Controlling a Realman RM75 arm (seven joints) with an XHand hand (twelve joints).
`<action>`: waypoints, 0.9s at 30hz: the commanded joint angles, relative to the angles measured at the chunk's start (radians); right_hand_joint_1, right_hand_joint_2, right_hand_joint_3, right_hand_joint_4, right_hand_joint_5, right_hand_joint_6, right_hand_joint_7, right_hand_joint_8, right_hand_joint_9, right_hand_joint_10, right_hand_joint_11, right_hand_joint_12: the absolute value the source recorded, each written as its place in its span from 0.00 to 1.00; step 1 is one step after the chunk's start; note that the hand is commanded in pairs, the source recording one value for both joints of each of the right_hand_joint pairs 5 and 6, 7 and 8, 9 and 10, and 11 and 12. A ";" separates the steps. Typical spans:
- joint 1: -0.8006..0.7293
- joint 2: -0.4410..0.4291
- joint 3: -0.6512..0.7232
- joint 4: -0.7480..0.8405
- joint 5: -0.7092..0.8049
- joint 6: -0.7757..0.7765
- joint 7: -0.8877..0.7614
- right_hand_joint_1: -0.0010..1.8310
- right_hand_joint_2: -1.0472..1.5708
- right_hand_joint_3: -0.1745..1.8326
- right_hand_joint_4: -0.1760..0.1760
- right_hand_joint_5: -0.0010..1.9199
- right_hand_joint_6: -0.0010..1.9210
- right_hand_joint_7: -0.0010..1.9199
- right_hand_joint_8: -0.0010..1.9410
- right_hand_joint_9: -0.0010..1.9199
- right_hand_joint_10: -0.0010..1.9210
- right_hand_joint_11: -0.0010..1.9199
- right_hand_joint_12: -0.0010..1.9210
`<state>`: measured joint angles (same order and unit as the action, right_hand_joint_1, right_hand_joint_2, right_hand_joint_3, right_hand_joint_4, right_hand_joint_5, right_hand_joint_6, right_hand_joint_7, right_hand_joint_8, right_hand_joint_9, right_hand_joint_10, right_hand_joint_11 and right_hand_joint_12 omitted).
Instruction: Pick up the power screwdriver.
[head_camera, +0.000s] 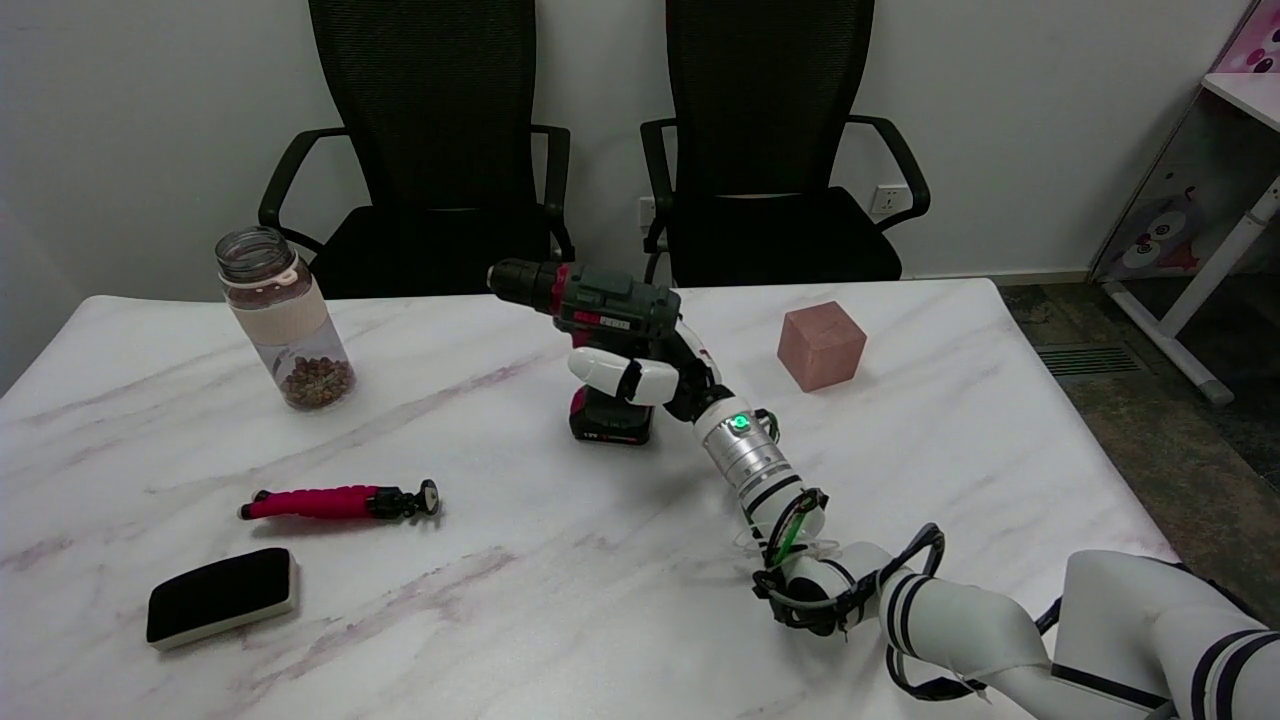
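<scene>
Head view, the only 1 here. Right hand (640, 378) wrapped around the grip of the power screwdriver (600, 300), white fingers (600, 368) curled across the front of the handle, so it's gripping the tool. Arm comes in from lower right, green light lit on the wrist.

Screwdriver sits mid-tabletop, slightly toward the far edge, upright-ish, chuck pointing left and a bit away. Battery base looks down on or just above the marble tabletop (500, 600); can't tell which, contact line is hidden by the hand's shadow.

Counts on the tabletop:
- 1 power screwdriver, dark grey/black body with red accents
- 1 clear jar (285, 320), far left, upright, grey lid on top, cream band around the middle, brown bits in the bottom
- 1 small tripod (335, 501) with pink legs, lying flat, left of centre, near side
- 1 black eraser block (222, 596), near left corner, just in front of the tripod, apart from it
- 1 pinkish cube (821, 345), right of the screwdriver, apart from it and from the arm

Behind the tabletop: 2 black mesh office chairs (430, 150), side by side against the wall.
</scene>
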<state>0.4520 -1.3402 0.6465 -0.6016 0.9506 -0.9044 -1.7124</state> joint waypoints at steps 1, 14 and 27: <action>0.010 0.006 -0.001 0.003 -0.006 0.026 0.002 0.58 0.44 0.51 0.42 0.10 0.10 0.10 0.10 0.29 0.29 0.27 0.27; 0.018 0.012 -0.001 0.005 -0.003 0.052 0.002 0.63 0.50 0.41 0.40 0.09 0.09 0.09 0.09 0.40 0.40 0.36 0.36; 0.032 0.020 0.007 -0.004 0.002 0.093 0.002 0.70 0.63 0.50 0.37 0.22 0.22 0.22 0.22 0.62 0.62 0.54 0.54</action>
<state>0.4711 -1.3301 0.6461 -0.5981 0.9473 -0.8563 -1.7103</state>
